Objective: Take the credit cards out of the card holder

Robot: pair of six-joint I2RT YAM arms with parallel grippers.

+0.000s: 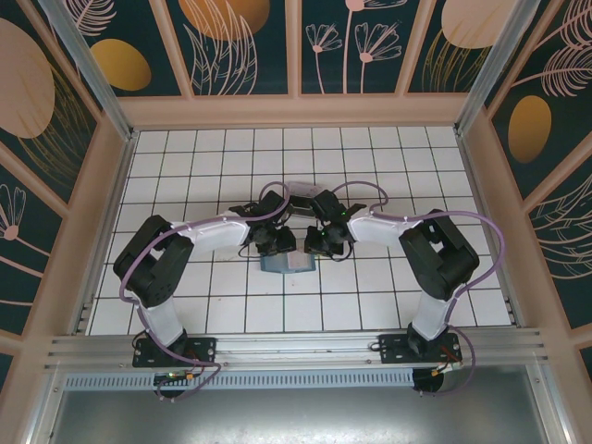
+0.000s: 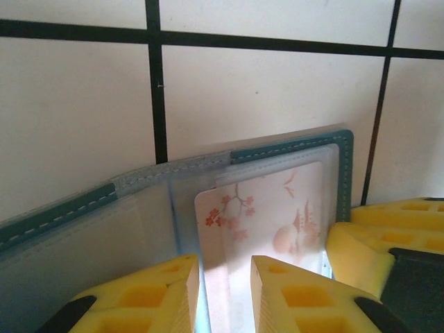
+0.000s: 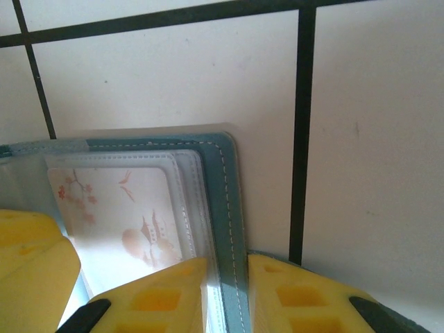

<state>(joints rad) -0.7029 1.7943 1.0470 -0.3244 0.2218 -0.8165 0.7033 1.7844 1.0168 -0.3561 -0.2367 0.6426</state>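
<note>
The card holder (image 1: 287, 264) lies open on the tiles at mid-table, teal border (image 2: 291, 146) round clear grey pockets. A pale credit card (image 2: 270, 215) printed with pink blossoms sits inside the right-hand pocket (image 3: 118, 208). My left gripper (image 1: 277, 242) points down over that pocket. Its jaws (image 2: 225, 291) stand a little apart, with the card's left part showing in the gap. My right gripper (image 1: 324, 242) straddles the holder's right border (image 3: 225, 208). One yellow finger is over the pockets and the other outside the edge (image 3: 227, 291). The border fills the gap; a grip cannot be told.
Both arms meet over the holder, fingertips a few centimetres apart; the right gripper's finger (image 2: 361, 250) shows beside the card, and the left gripper's finger (image 3: 35, 270) beside the pocket. White tiled floor (image 1: 185, 176) surrounds them, walled by a wooden frame (image 1: 296, 111).
</note>
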